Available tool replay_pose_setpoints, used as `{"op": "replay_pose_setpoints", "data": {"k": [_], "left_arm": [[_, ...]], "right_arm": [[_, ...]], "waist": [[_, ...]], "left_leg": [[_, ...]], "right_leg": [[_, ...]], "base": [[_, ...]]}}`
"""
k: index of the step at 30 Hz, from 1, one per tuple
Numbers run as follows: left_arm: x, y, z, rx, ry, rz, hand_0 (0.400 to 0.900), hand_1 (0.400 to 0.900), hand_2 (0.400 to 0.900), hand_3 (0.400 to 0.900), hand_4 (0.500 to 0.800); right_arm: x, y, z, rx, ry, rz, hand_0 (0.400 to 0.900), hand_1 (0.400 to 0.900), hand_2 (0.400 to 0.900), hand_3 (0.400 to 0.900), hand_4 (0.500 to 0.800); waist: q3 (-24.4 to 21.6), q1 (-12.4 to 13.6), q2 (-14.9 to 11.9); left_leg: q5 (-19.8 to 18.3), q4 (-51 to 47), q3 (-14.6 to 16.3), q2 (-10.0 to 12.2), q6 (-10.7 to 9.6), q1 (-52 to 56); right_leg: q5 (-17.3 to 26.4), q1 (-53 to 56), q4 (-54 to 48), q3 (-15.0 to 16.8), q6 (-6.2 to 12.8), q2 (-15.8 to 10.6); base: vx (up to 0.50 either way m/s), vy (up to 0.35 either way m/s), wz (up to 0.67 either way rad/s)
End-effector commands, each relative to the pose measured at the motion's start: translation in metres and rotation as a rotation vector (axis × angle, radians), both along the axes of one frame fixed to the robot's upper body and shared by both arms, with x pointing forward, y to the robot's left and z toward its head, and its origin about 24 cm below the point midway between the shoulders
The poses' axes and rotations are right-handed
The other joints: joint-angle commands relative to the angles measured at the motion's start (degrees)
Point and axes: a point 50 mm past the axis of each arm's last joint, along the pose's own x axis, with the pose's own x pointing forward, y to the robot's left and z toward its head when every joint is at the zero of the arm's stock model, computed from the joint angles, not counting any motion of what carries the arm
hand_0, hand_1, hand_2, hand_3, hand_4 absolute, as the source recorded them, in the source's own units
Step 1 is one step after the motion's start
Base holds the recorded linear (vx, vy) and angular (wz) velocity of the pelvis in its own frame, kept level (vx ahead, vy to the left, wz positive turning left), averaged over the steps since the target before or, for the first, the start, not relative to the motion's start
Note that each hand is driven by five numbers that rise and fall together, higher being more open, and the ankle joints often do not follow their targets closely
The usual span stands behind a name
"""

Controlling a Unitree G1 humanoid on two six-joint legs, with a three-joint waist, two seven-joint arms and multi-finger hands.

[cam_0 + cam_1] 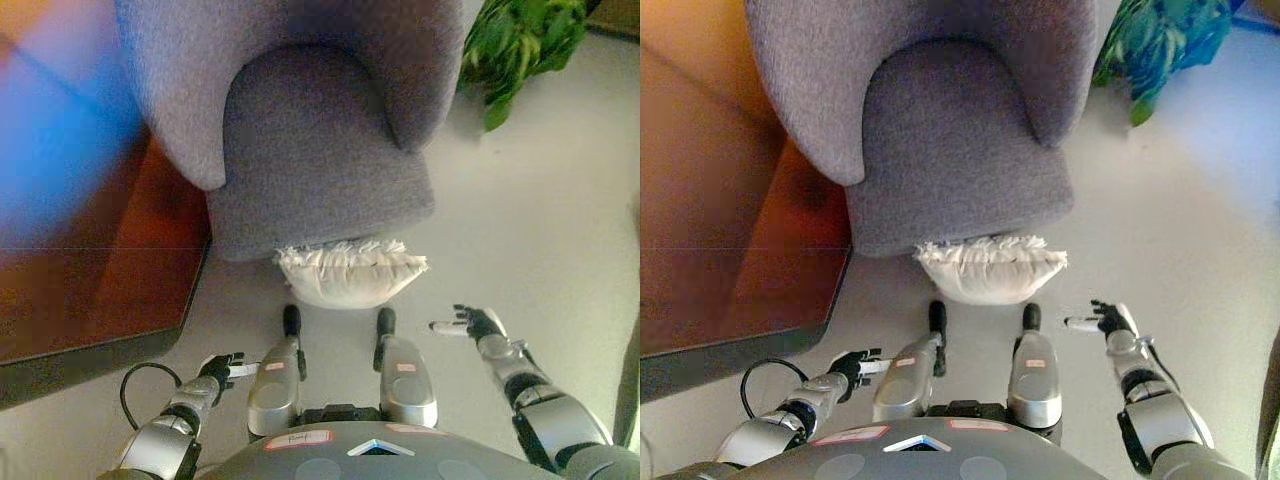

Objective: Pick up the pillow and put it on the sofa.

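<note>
Both arms are silver-grey, jointed with dark bands at the wrists and elbows. The left hand (222, 367) is dark with one white-covered finger; the right hand (474, 323) is dark too, one white-covered finger among black ones. Small pale labels edged in red mark the silver shells.

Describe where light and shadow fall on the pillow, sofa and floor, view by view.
Left eye view: the pillow is brightly lit in front, its back edge lit too against the sofa, whose seat hollow is darker than its armrests. Right eye view: the floor to the right of the sofa is the brightest area.
</note>
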Motion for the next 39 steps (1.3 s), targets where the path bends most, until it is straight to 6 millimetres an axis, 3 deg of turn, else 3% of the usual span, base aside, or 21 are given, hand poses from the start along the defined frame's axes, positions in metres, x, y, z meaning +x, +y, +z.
{"op": "replay_pose_setpoints", "data": {"k": [1,9,15,21,26,33,39], "left_arm": [[0.009,0.029,0.012,0.05,-0.03,0.001,0.9,0.9,0.9,0.9,0.8],[0.012,0.01,0.009,-0.061,-0.081,0.039,0.9,0.9,0.9,0.9,0.8],[0.015,-0.007,0.007,-0.14,-0.143,0.074,0.9,0.9,0.9,0.9,0.8],[0.019,-0.017,0.009,-0.21,-0.209,0.115,0.9,0.9,0.9,0.9,0.8],[0.02,-0.018,0.012,-0.243,-0.247,0.147,0.9,0.9,0.9,0.9,0.8],[0.023,-0.018,0.019,-0.268,-0.301,0.169,0.9,0.9,0.9,0.9,0.8],[0.023,-0.02,0.023,-0.288,-0.327,0.197,0.9,0.9,0.9,0.9,0.8]], "right_arm": [[0.059,-0.005,0.052,-0.029,-0.174,0.02,0.9,0.9,0.9,0.9,0.8],[0.104,-0.042,0.14,-0.152,-0.291,0.067,0.9,0.9,0.9,0.9,0.8],[0.125,-0.049,0.193,-0.211,-0.384,0.097,0.9,0.9,0.9,0.9,0.8],[0.135,-0.052,0.228,-0.306,-0.412,0.13,0.9,0.9,0.9,0.9,0.8],[0.136,-0.063,0.256,-0.543,-0.36,0.147,0.9,0.9,0.9,0.9,0.8],[0.137,-0.071,0.315,-1.147,-0.174,0.23,0.9,0.9,0.9,0.9,0.8],[0.149,-0.053,0.343,-1.255,-0.149,0.252,0.9,0.9,0.9,0.9,0.8]], "waist": [[2.99,1.77,-1.04],[7.08,3.52,5.84],[9.29,4.18,9.22],[11.4,4.45,11.06],[11.42,5.39,12.12],[11.42,7.4,13.72],[11.42,9.51,14.67]], "left_leg": [[-8.5,2.73,-3.69,0.81,-0.11,4.65],[-6.95,3.52,-5.05,-1.66,0.21,-2.07],[-5.36,5.48,-4.04,-3.53,0.59,-8.97],[-4.49,8.51,-2.88,-4.8,1.1,-14.99],[-2.97,9.8,-2.41,-5.15,1.35,-20.95],[-0.46,9.85,-3.0,-5.43,1.24,-27.44],[0.63,9.76,-3.87,-5.36,1.25,-30.46]], "right_leg": [[12.06,-9.37,-4.26,3.99,4.81,-7.11],[7.56,-19.37,5.8,4.11,2.7,-6.77],[5.88,-24.62,8.86,4.58,1.63,-6.05],[5.16,-27.39,9.69,5.31,1.09,-5.8],[5.8,-29.59,8.06,5.76,1.25,-5.69],[7.02,-32.99,6.44,6.51,2.03,-6.0],[7.5,-35.03,5.52,6.67,2.49,-6.28]], "base": [[-0.01,0.038,0.25],[-0.03,0.108,0.15],[-0.05,0.131,0.02],[-0.03,0.049,0.03],[-0.01,0.0,0.01],[-0.06,-0.022,0.08],[-0.04,-0.015,0.06]]}}
